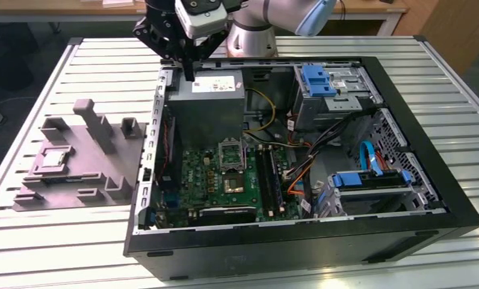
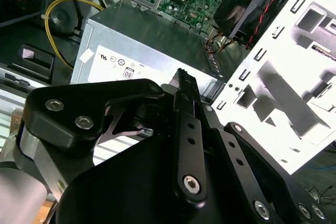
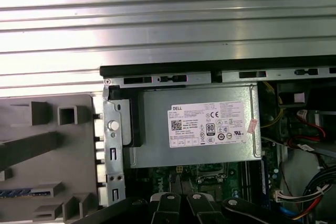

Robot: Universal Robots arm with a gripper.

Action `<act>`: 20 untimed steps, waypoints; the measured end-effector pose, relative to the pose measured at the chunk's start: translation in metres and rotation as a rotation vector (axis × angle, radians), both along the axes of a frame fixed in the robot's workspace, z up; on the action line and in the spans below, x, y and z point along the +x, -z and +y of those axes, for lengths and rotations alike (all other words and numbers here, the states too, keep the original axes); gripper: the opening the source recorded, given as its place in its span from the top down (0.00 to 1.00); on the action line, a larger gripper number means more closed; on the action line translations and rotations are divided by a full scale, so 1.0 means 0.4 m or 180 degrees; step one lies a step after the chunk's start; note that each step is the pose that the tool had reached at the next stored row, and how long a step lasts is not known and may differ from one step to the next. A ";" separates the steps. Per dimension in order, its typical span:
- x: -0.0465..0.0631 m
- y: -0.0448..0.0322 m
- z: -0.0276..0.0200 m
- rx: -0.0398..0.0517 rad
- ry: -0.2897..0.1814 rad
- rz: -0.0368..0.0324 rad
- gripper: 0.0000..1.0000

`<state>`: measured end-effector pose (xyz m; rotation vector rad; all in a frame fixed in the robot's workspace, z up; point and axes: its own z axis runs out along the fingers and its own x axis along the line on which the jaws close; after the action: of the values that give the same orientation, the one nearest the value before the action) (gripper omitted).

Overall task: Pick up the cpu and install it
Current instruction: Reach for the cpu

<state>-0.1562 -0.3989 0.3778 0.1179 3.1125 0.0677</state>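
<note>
The cpu [image 1: 53, 158] lies flat in a shallow square seat of a grey moulded fixture [image 1: 103, 180] at the exterior view's left. The fixture rests on the slatted desk [image 1: 30, 235], just beside the open computer case [image 1: 304, 253]. The seat probably serves to hold the chip level and in a known spot, so it can be taken from above. The case lies on its side with the panel off, which turns the motherboard [image 1: 215, 180] upward. The metal-framed socket [image 1: 230, 153] sits near the centre of the frame, with a dark chip [image 1: 234, 183] just below it in the picture.

The tool [image 1: 189, 76] hangs in the upper part of the frame, pointing straight down over the grey power supply [image 1: 207, 102] at the case's far edge. It is well apart from the cpu and clear of the socket. Its fingers [image 2: 183, 85] appear drawn together into one narrow tip, with nothing between them and touching nothing. In the second wrist view they hang above the supply's labelled face. Judged from this, the cpu is not yet picked up.
</note>
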 end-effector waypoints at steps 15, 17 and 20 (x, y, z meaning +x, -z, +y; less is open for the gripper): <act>-0.009 0.003 0.000 0.0000 0.0000 0.0000 0.89; -0.010 0.003 0.000 0.0000 0.0000 0.0000 0.89; -0.012 0.004 0.000 0.0000 0.0000 0.0000 0.89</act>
<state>-0.1610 -0.3989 0.3762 0.1180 3.1125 0.0676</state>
